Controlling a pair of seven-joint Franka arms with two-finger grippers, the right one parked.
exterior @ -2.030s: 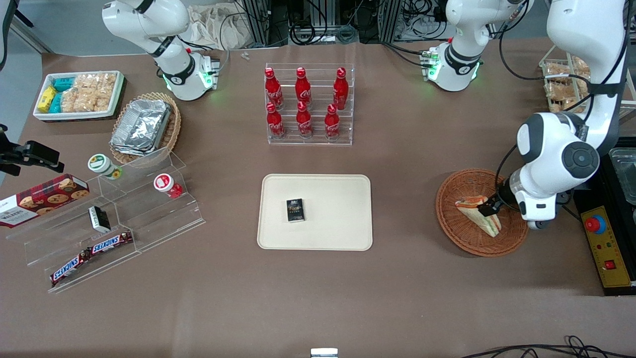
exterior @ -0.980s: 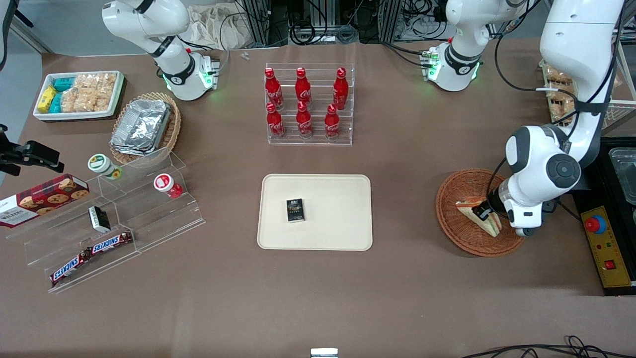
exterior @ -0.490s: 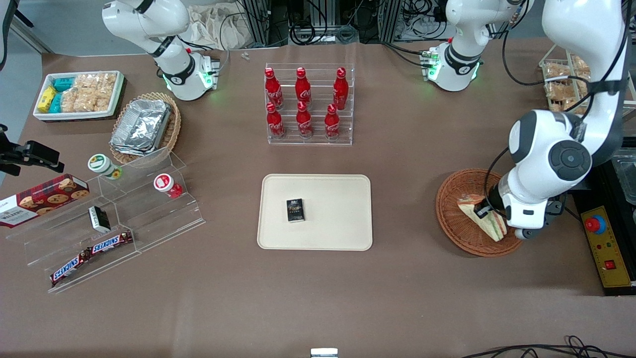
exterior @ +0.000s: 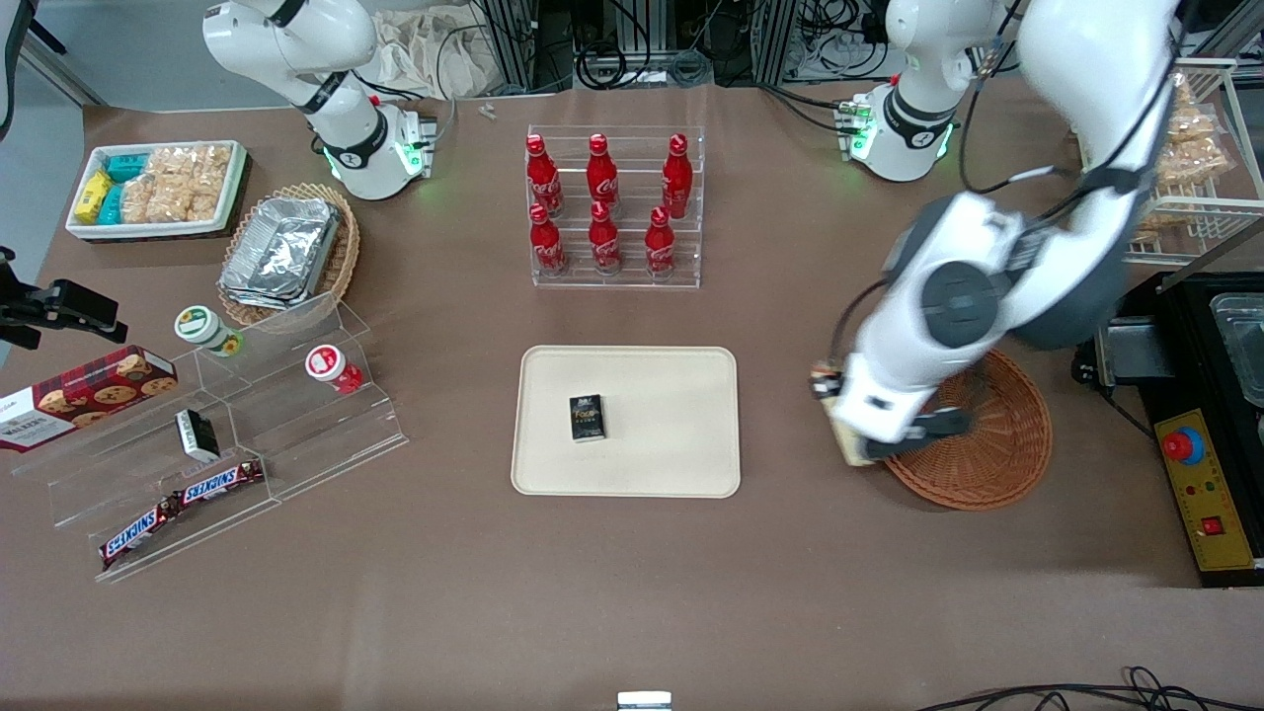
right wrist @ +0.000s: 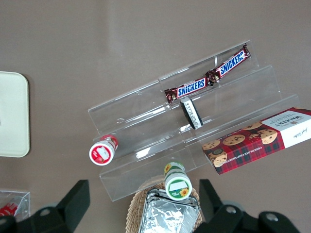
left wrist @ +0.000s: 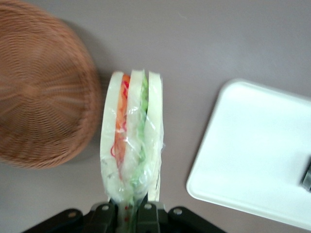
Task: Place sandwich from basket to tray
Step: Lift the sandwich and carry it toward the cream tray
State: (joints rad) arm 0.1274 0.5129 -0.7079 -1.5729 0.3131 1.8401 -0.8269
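Since half a second ago, the left arm's tool (left wrist: 129, 213) has been carrying the small triangular wedge sandwich of pale bread (left wrist: 131, 145) up out of the round reddish-brown wicker basket (exterior: 987, 444) and sideways toward the flat cream-beige rectangular tray (exterior: 652, 385). Its fingers are clamping the wrapped wedge at its narrow end, with the orange-red and green filling layers showing along the edge in the left wrist view. In the front view only a sliver of the sandwich (exterior: 841, 430) is peeking out from under the white arm, and it is hanging in the air just beside the basket's rim (left wrist: 92, 97), over the brown table (exterior: 632, 592), between basket and tray (left wrist: 252, 145). A small black box (exterior: 587, 417) is lying on the tray. Farther from the front camera, a clear acrylic rack of red cola bottles (exterior: 612, 207) is standing.
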